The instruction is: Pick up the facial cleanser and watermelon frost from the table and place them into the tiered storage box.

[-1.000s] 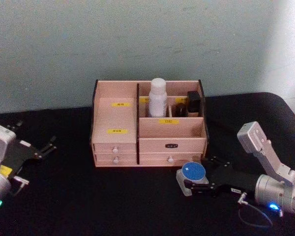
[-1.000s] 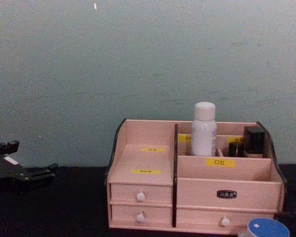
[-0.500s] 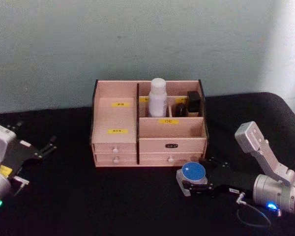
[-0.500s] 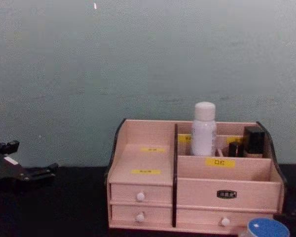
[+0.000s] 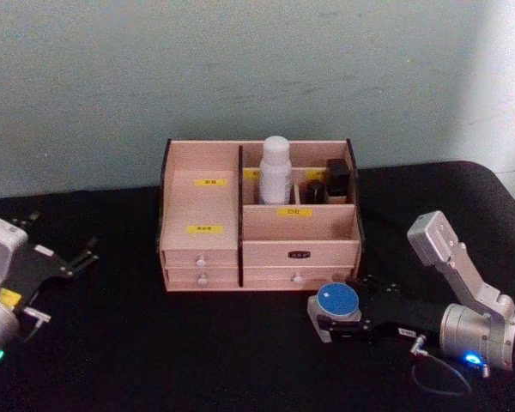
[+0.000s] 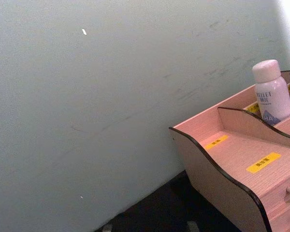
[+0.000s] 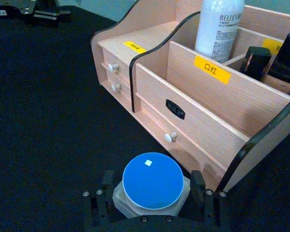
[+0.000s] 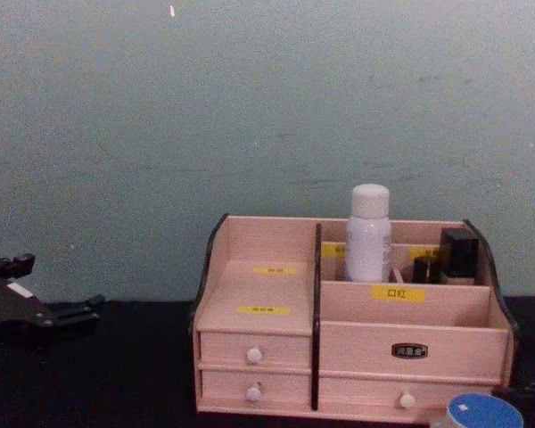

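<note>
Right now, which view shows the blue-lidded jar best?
Right wrist view: the blue-lidded jar sits close and large, lid and clear body visible, between the right gripper's open fingers. Head view shows it small, from above, in front of the tiered storage box. Chest view cuts it off at the bottom edge, lid showing.

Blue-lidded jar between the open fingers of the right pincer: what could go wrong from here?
1. The right pincer is open around the blue-lidded jar close to a drawer knob on the tiered storage box; lifting could catch the front.
2. The white bottle stands in back; a careless drop-in might topple it.
Left pincer idles far left.
</note>
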`<control>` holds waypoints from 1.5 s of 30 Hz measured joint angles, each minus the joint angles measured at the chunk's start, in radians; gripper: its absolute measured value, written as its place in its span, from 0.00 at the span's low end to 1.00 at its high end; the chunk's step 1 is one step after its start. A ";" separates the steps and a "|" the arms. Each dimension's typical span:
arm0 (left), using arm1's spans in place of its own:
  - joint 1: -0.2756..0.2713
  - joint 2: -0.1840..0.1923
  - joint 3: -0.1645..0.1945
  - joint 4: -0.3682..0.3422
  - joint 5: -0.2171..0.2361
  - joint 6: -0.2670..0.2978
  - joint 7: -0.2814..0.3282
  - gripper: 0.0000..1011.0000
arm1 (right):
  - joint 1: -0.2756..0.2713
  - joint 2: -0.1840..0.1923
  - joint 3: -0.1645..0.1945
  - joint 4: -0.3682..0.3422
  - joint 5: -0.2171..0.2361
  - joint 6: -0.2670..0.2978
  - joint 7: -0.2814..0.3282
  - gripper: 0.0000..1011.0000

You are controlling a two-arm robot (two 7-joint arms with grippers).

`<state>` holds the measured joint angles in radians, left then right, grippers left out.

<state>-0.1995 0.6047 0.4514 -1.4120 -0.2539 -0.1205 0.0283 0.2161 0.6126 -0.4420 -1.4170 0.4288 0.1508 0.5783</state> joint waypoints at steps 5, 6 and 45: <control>0.000 0.000 0.000 0.000 0.000 0.000 0.000 0.99 | 0.000 -0.001 0.002 0.000 0.004 0.003 -0.002 0.99; 0.000 0.000 0.000 0.000 0.000 0.000 0.000 0.99 | 0.000 -0.001 0.002 0.000 0.004 0.003 -0.002 0.99; 0.000 0.000 0.000 0.000 0.000 0.000 0.000 0.99 | -0.001 0.000 0.002 -0.001 0.002 0.001 -0.003 0.70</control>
<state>-0.1995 0.6047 0.4514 -1.4120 -0.2539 -0.1205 0.0283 0.2155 0.6127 -0.4398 -1.4178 0.4313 0.1520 0.5749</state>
